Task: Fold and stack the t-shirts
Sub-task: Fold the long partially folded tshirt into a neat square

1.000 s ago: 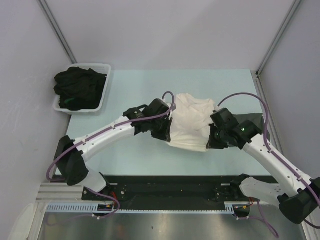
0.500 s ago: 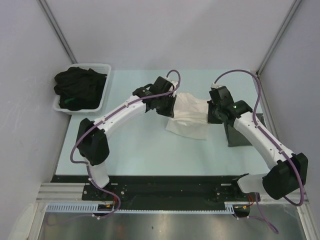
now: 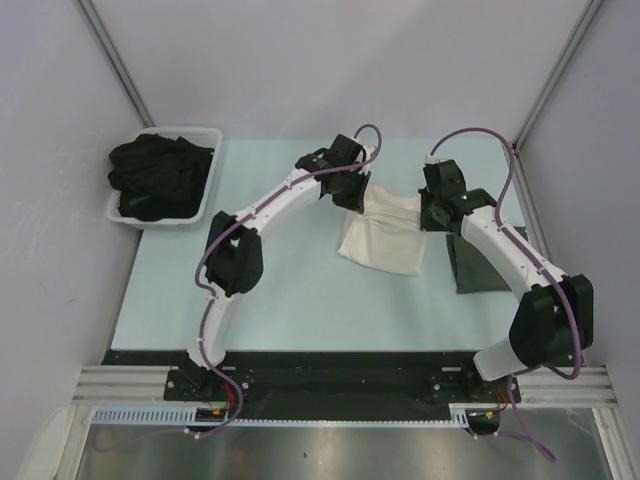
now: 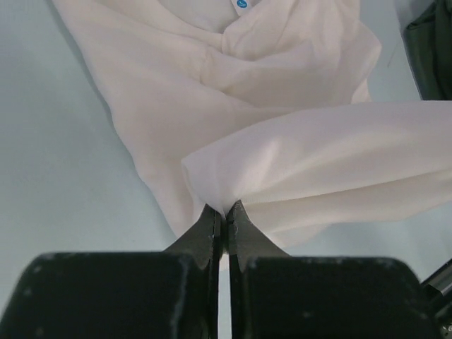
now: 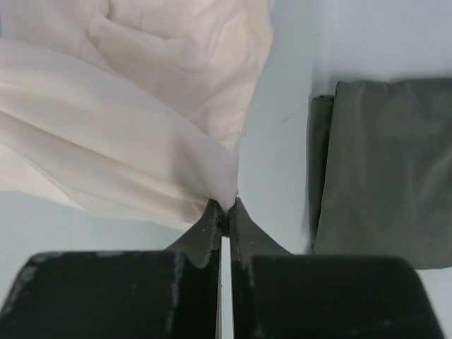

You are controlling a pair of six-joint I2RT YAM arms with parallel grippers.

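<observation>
The left jaws are pinched fully together on a fold of the cream-white t-shirt (image 4: 304, 162), the thin cloth bunched between their tips. The right jaws are likewise closed tight, with a corner of the same shirt's edge nipped between them. From each grip the fabric runs toward the other, a band of cloth held up above the rest of the garment, which lies rumpled on the surface (image 3: 280, 300). Both arms reach to the far end of this shirt, the left arm (image 3: 280, 200) at its left flank and the right arm (image 3: 500, 250) at its right. Just right of the cream shirt, and apart from it, lies the dark grey t-shirt (image 5: 385, 176), already folded into a flat rectangle. Well off to its left, the white tub (image 3: 165, 222) holds the black t-shirts (image 3: 160, 175) in a heap. The step in hand looks like a fold of the cream shirt — one edge carried across its body. The next move probably calls for both arms to travel together at even tension and lay the held edge square on the body — letting go only then, lest the limp cloth sag or skew.
</observation>
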